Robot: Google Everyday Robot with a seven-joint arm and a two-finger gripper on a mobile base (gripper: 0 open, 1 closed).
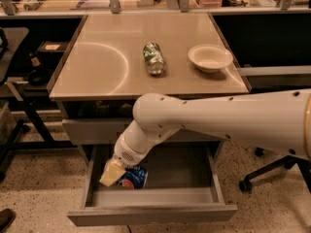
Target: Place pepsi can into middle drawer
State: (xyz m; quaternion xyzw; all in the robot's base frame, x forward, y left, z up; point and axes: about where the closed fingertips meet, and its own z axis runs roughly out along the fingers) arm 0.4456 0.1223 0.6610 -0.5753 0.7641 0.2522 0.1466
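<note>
The pepsi can [133, 178], blue with a red-white logo, lies on its side low inside the middle drawer [160, 195], at the left of its grey tray. The drawer is pulled out wide below the cabinet top. My gripper [116, 174] reaches down into the drawer's left side on the long white arm, with its yellowish fingers [111, 173] closed around the can's left end. I cannot tell whether the can rests on the drawer floor.
On the tan cabinet top [97, 67] a green-and-silver can [154, 58] lies on its side beside a cream bowl [210, 57]. A black office chair base [272, 171] stands at the right, dark shelving [29, 72] at the left. A closed drawer front [92, 130] sits above the open one.
</note>
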